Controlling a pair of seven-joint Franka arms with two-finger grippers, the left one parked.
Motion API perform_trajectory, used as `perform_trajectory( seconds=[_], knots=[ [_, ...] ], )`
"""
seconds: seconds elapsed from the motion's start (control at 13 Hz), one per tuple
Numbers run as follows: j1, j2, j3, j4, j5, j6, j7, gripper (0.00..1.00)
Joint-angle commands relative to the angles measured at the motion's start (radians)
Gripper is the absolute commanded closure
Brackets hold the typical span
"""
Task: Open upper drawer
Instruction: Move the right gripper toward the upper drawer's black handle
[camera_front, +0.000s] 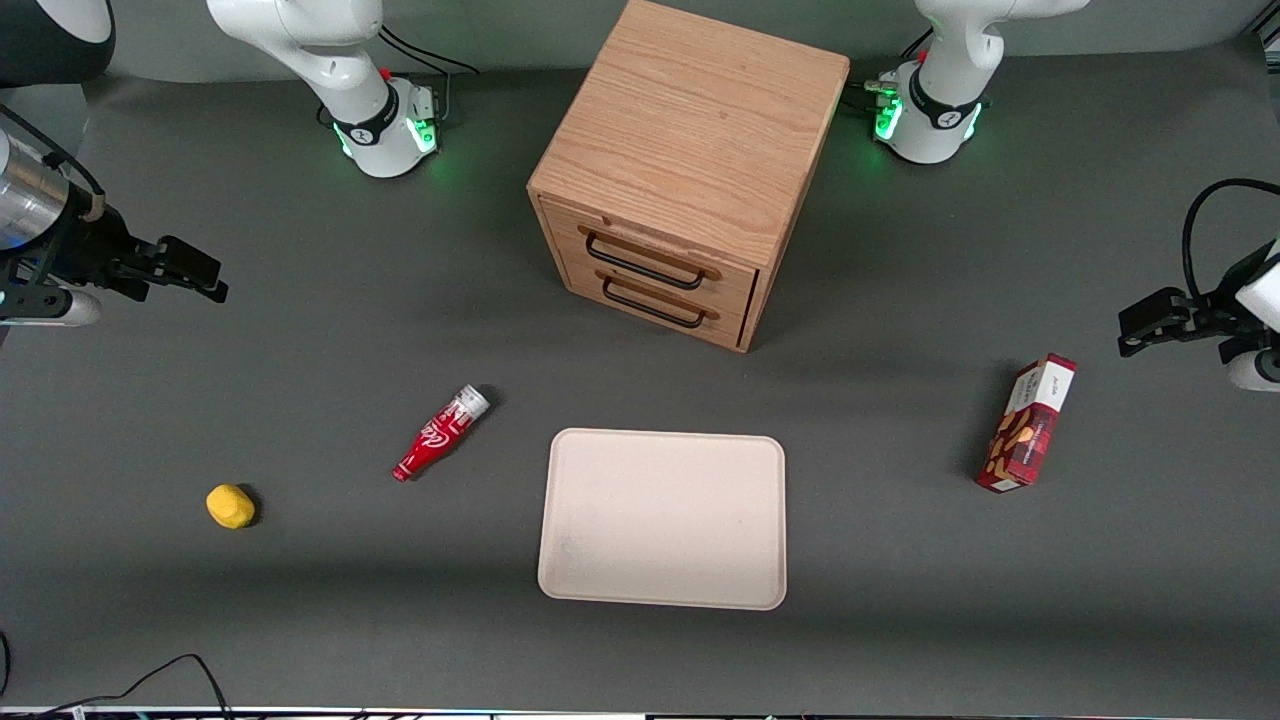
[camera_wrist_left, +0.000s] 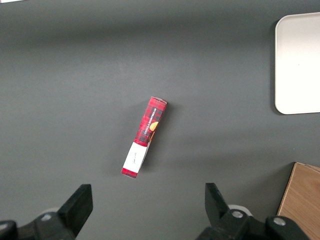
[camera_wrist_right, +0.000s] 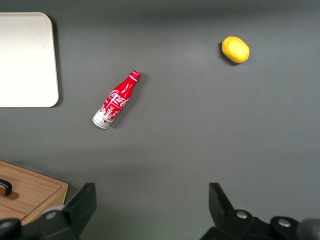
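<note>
The cube-shaped oak cabinet (camera_front: 690, 140) stands at the middle of the table, far from the front camera. Its upper drawer (camera_front: 655, 252) is shut, its long black bar handle (camera_front: 640, 262) above the bottom drawer's matching handle (camera_front: 655, 306). My right gripper (camera_front: 190, 272) is open and empty, held above the table at the working arm's end, well apart from the cabinet. In the right wrist view the gripper (camera_wrist_right: 150, 200) shows its two black fingers (camera_wrist_right: 82, 202) wide apart over bare grey table, with a corner of the cabinet (camera_wrist_right: 30, 192) beside them.
A red cola bottle (camera_front: 440, 433) lies on the table nearer the front camera than the cabinet. A yellow lemon-like thing (camera_front: 230, 506) lies toward the working arm's end. A cream tray (camera_front: 662, 518) lies in front of the cabinet. A red snack box (camera_front: 1028, 424) stands toward the parked arm's end.
</note>
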Motion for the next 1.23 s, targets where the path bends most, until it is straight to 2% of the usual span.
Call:
perform_trajectory(
  seconds=[0.0,0.23,0.54,0.85,0.92,1.08,1.15],
  knots=[
    [0.007,-0.01,0.0,-0.006,-0.016,-0.002,0.024,0.0],
    [0.01,0.025,0.024,0.023,-0.007,0.003,0.014,0.0],
    [0.011,0.122,0.208,0.149,-0.006,-0.003,0.009,0.0],
    [0.037,0.249,0.429,0.256,-0.024,0.003,0.015,0.0],
    [0.066,0.28,0.467,0.276,-0.073,0.004,0.017,0.0],
    [0.137,0.349,0.55,0.317,-0.224,0.006,0.017,0.0],
    [0.16,0.379,0.581,0.328,-0.271,0.009,0.021,0.0]
  ],
)
